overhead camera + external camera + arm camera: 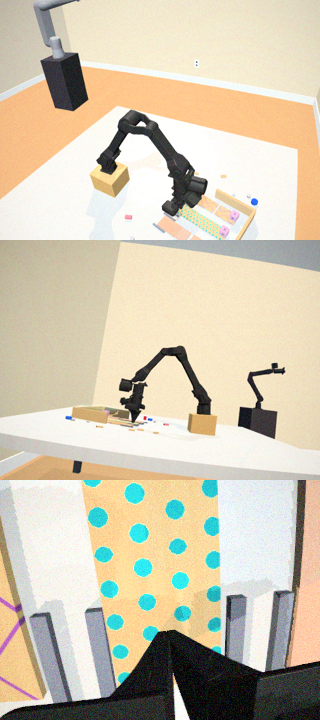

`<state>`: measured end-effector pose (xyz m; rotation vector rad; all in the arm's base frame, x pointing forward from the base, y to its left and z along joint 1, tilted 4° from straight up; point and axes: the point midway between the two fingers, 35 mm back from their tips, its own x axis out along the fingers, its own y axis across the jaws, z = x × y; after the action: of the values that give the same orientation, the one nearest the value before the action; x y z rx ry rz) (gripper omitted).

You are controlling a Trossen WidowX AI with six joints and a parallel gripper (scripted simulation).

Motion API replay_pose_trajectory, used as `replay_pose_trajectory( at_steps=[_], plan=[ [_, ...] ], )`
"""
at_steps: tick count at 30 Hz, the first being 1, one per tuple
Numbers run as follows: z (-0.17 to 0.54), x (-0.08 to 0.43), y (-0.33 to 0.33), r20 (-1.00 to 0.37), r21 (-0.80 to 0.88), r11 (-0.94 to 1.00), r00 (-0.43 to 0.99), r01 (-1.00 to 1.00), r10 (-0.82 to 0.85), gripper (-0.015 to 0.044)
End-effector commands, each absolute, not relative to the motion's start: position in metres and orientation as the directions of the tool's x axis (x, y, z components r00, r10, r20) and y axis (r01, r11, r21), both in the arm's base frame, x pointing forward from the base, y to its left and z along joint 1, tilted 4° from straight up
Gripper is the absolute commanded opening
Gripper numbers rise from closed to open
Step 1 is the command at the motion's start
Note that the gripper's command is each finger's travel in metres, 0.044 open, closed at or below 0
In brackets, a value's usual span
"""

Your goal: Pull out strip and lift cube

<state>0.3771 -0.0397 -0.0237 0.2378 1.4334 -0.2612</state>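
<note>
- top view: the gripper (172, 211) is down at the near end of the dotted strip (200, 220). this strip looks whole, and a pink labelled cube (224, 230) sits at its far end, inside the wooden tray (247, 221). the zigzag strip (215, 207) beside it looks cut in two.
- exterior view: the gripper (134, 418) points straight down, its tip on or just above the strips. i cannot tell if it presses.
- wrist view: the fingers are shut tight with nothing between them, over the dotted strip (155, 560). grey bars (100, 652) stand on both sides.
- the strip looks thin, flat and slidy, so press on its near end and drag slowly. the cube looks small and light; pinch its flat sides.
</note>
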Motion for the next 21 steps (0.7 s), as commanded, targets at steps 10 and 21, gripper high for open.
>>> replay_pose_trajectory(
  at_steps=[10,21],
  plan=[
    [-0.031,0.354,-0.031,-0.995,0.002,0.947,0.096,0.320,-0.030,0.0000],
    [-0.034,0.338,-0.026,-0.995,0.002,0.947,0.095,0.320,-0.029,0.0000]
  ],
)
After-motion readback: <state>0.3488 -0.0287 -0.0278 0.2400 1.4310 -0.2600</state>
